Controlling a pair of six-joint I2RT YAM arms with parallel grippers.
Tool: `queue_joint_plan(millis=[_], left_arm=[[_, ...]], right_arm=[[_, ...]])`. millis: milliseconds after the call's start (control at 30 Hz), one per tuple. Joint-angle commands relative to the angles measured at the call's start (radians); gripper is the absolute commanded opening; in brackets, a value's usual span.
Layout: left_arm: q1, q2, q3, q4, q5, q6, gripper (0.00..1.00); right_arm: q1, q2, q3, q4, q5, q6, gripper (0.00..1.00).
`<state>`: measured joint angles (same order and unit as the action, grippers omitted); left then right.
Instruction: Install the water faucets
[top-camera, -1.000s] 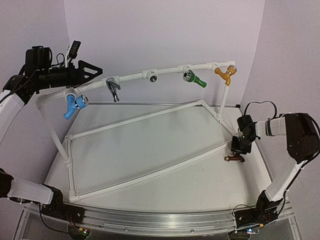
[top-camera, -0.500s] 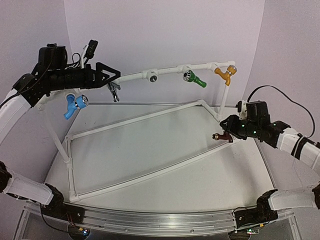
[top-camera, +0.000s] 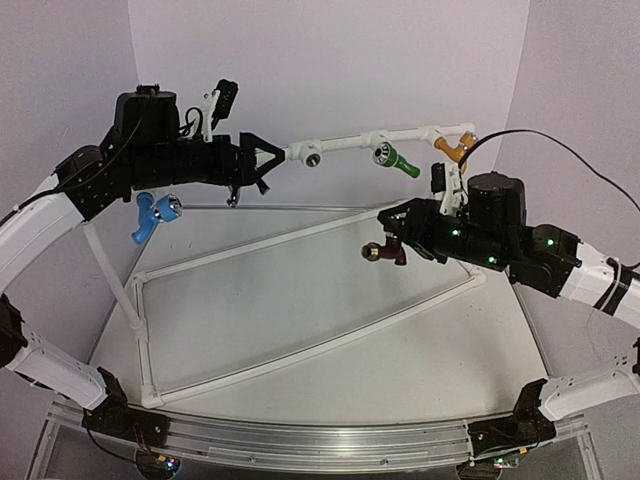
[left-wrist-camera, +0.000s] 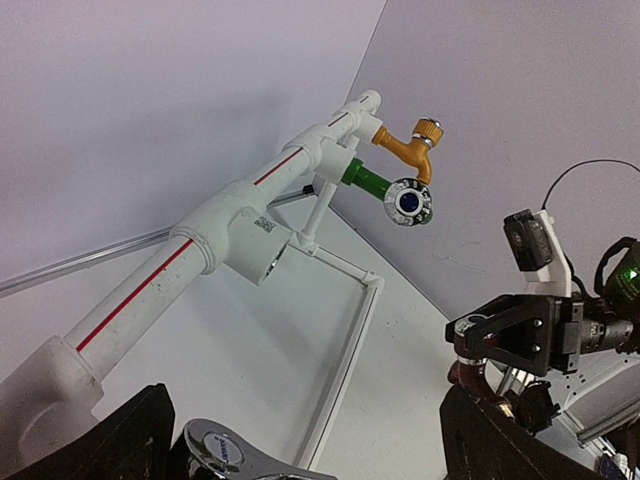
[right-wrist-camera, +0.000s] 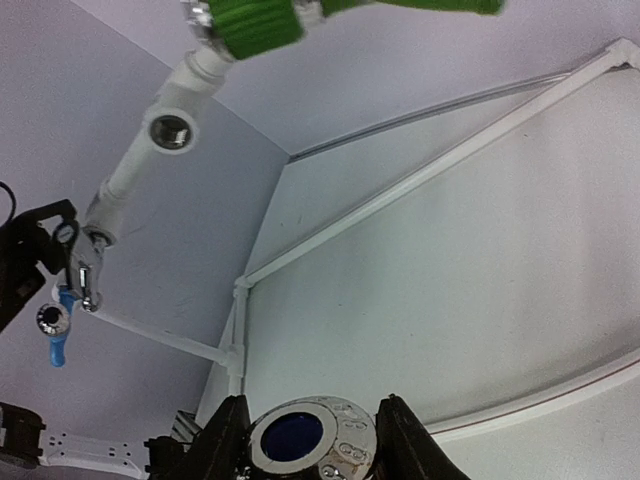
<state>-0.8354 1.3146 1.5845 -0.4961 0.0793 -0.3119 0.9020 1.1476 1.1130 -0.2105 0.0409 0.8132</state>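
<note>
My right gripper (top-camera: 395, 238) is shut on the dark brown water faucet (top-camera: 380, 252) and holds it in the air above the table, below the top pipe. In the right wrist view its silvery, blue-centred end (right-wrist-camera: 345, 455) sits between the fingers (right-wrist-camera: 225, 440). Blue (top-camera: 150, 212), green (top-camera: 392, 157) and orange (top-camera: 452, 147) faucets hang from the top pipe. My left gripper (top-camera: 262, 165) is open at the chrome faucet (left-wrist-camera: 225, 458), whose lever shows between its fingers (left-wrist-camera: 500, 445). An empty tee socket (top-camera: 312, 153) lies between the chrome and green faucets.
The white pipe frame (top-camera: 300, 235) spans the table, with a diagonal rail and an upright post (top-camera: 110, 270) at the left. The empty socket (right-wrist-camera: 170, 130) and the chrome faucet (right-wrist-camera: 85, 275) also show in the right wrist view. Purple walls close the back and sides.
My right gripper lifted the dark brown faucet off the table at the right and carried it up and leftward. My left gripper moved right along the top pipe to the chrome faucet.
</note>
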Motion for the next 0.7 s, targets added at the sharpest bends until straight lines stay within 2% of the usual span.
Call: queue_joint_plan(millis=[0, 200, 333, 500, 667], left_arm=[[-0.040, -0.049, 0.054, 0.031, -0.020, 0.005, 0.96], [-0.039, -0.086, 0.144, -0.011, -0.053, 0.035, 0.99], [-0.038, -0.049, 0.221, -0.037, 0.042, 0.026, 1.00], [-0.039, 0.040, 0.316, -0.106, 0.233, 0.019, 0.98], [-0.040, 0.074, 0.325, -0.136, 0.287, 0.016, 0.99]], right_arm=[[0.013, 0.039, 0.086, 0.112, 0.035, 0.020, 0.00], [0.073, 0.104, 0.228, 0.169, 0.030, -0.030, 0.00], [0.137, 0.202, 0.386, 0.176, 0.048, -0.072, 0.00], [0.205, 0.317, 0.546, 0.170, 0.226, -0.049, 0.00], [0.231, 0.419, 0.668, 0.136, 0.405, -0.031, 0.00]])
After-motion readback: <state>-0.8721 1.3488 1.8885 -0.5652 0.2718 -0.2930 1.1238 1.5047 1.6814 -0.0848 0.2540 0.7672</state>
